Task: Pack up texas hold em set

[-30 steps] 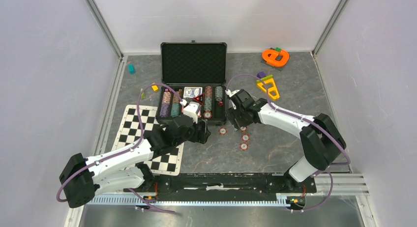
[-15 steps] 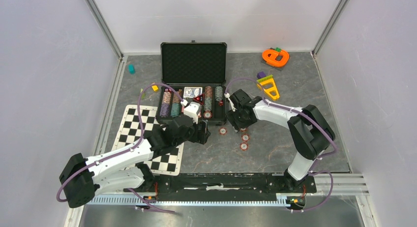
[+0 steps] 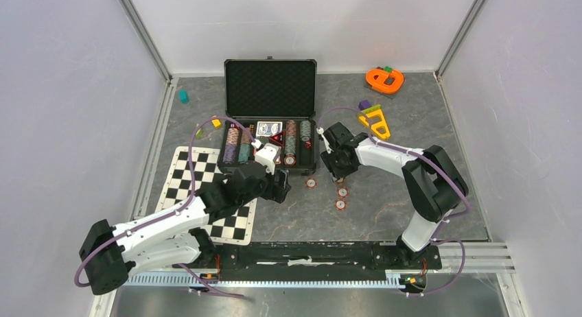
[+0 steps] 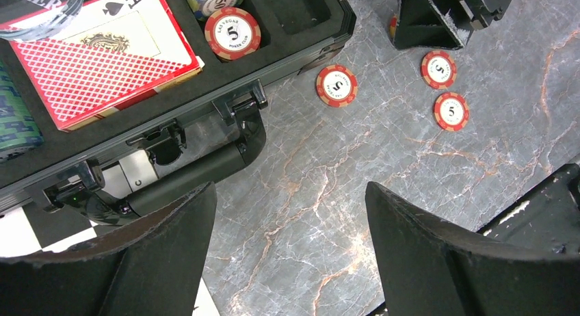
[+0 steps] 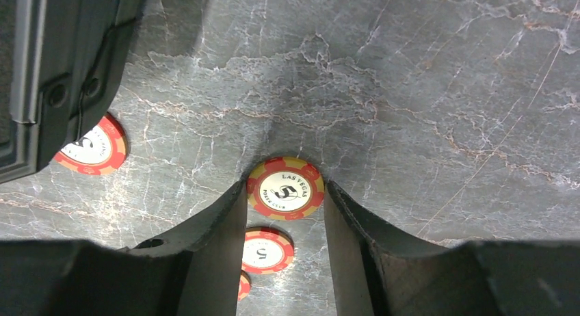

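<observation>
Right pincer (image 5: 284, 193) has narrowed, now pinching round red-white poker chip (image 5: 286, 187) on grey marbled counter (image 5: 424, 90) beside open black foam-lined briefcase (image 3: 271, 89). Left pincer (image 4: 288, 200) wide open, empty. We judge pickup starting.

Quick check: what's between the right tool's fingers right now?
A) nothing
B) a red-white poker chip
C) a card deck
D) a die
B: in the right wrist view the poker chip lies flat on the table, the fingers of the right tool against its rim on both sides.
</observation>
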You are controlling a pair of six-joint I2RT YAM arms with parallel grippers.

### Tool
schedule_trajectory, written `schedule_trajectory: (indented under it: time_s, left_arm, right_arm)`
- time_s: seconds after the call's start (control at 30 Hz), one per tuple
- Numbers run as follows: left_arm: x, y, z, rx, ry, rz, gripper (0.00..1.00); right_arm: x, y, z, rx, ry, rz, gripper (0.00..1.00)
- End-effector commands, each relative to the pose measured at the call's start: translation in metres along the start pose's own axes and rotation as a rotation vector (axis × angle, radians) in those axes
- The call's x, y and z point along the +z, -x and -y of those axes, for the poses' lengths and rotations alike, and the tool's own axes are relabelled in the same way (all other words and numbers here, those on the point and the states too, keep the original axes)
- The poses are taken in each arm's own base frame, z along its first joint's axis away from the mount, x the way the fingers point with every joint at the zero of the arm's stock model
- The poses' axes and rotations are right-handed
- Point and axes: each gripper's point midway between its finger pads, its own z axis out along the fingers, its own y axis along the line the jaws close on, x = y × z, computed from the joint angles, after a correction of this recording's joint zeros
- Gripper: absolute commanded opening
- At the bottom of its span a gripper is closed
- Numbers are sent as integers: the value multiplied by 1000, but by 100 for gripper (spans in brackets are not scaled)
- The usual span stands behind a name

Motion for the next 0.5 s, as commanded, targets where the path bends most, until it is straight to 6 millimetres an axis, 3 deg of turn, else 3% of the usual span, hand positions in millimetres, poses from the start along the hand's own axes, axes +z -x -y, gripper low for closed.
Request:
schedule_trajectory:
  time_s: [0.0, 0.13, 0.3, 0.47]
  left_arm:
    - [-6, 16, 2, 43, -13, 58, 86]
    - [-7, 17, -1, 40, -4, 65, 86]
    - [-10, 19, -1, 35, -3, 80, 87]
    - [-10, 21, -2, 29, 3, 84, 87]
  right_arm:
    - [6, -14, -4, 21, 21, -60, 47]
    - [-10, 1, -3, 24, 13, -19, 40]
    - [-38, 21, -3, 31, 14, 46, 41]
    - [-63, 43, -17, 23, 81, 115, 42]
